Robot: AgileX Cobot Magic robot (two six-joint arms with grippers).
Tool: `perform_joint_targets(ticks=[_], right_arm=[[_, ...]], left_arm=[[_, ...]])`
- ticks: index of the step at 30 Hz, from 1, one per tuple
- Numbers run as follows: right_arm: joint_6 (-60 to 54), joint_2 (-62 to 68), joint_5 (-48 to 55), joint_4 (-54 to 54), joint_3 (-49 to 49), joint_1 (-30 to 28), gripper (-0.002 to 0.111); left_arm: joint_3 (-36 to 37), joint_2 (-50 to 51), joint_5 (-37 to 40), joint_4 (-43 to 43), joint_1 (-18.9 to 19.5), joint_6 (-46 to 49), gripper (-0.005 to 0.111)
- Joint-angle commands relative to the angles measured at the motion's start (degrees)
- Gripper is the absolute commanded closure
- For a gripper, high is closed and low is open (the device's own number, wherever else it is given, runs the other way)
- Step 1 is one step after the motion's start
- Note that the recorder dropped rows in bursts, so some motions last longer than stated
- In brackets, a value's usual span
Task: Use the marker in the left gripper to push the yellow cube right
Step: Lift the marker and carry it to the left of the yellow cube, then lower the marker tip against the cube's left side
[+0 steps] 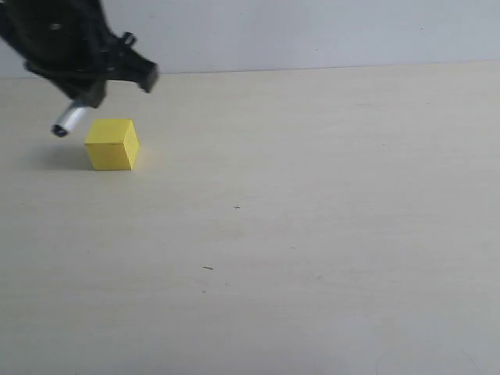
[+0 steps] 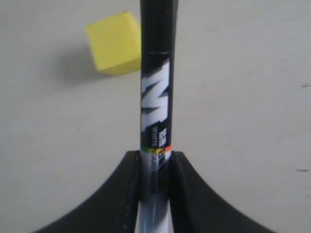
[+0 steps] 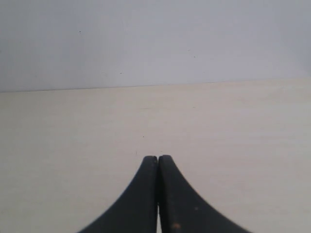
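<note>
The yellow cube (image 1: 112,144) rests on the pale table at the left. My left gripper (image 1: 87,92) hangs just above and to the left of it, shut on the marker (image 1: 69,121). The marker slants down out of the jaws, and its light-coloured end is close to the cube's upper left edge; I cannot tell whether they touch. In the left wrist view the marker (image 2: 156,92), black with white print, runs straight out from the left gripper (image 2: 156,155) past the side of the yellow cube (image 2: 115,42). My right gripper (image 3: 158,158) is shut on nothing and is outside the exterior view.
The table (image 1: 328,234) stretches wide to the right of the cube, marked only by small dark specks (image 1: 208,268). Its far edge meets a plain wall (image 1: 312,31) close behind the cube.
</note>
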Motion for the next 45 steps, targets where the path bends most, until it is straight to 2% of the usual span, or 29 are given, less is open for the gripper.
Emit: perform_joint_targets(ticks=[1,6,8,11,14,16,20,23,27,33,37,41,45], right_arm=[[-0.1,-0.3,-0.5,0.0,0.2,-0.3,0.108],[-0.1,-0.3,-0.5,0.0,0.2,-0.3,0.108],[-0.1,-0.3,-0.5,0.0,0.2,-0.3,0.108],[-0.1,-0.3,-0.5,0.0,0.2,-0.3,0.108],[-0.1,-0.3,-0.5,0.0,0.2,-0.3,0.108],[-0.1,-0.3,-0.5,0.0,0.2,-0.3,0.108],[-0.1,-0.3,-0.5,0.0,0.2,-0.3,0.108],[-0.1,-0.3,-0.5,0.0,0.2,-0.3,0.108],[-0.1,-0.3,-0.5,0.0,0.2,-0.3,0.108],[-0.1,-0.3,-0.5,0.0,0.2,-0.3,0.108],[-0.1,-0.3,-0.5,0.0,0.2,-0.3,0.108],[-0.1,-0.3,-0.5,0.0,0.2,-0.3,0.108],[-0.1,-0.3,-0.5,0.0,0.2,-0.3,0.108]], left_arm=[[9.2,-8.8,-3.8,0.9,8.9,2.4,0.107],[16.0,-11.5,-9.3,1.1,19.9,4.6,0.107],[17.9,-10.5,-12.0,1.1,22.6,7.8,0.107],[19.6,-8.2,-15.2,1.1,25.2,18.0,0.107],[19.6,-5.7,-17.2,2.0,25.8,26.6,0.107],[19.6,-4.6,-20.0,2.1,26.1,28.9,0.107],[19.6,-1.9,-27.6,2.1,26.1,29.5,0.107],[19.6,0.7,-30.4,1.9,26.1,29.5,0.107],[17.6,5.1,-30.7,3.4,26.9,28.4,0.107],[13.1,9.7,-25.6,3.4,29.3,29.2,0.107],[11.8,11.0,-23.7,3.4,30.2,39.9,0.107],[11.8,11.3,-21.8,1.4,30.2,57.0,0.107],[11.8,11.3,-22.6,1.2,31.4,62.0,0.107]])
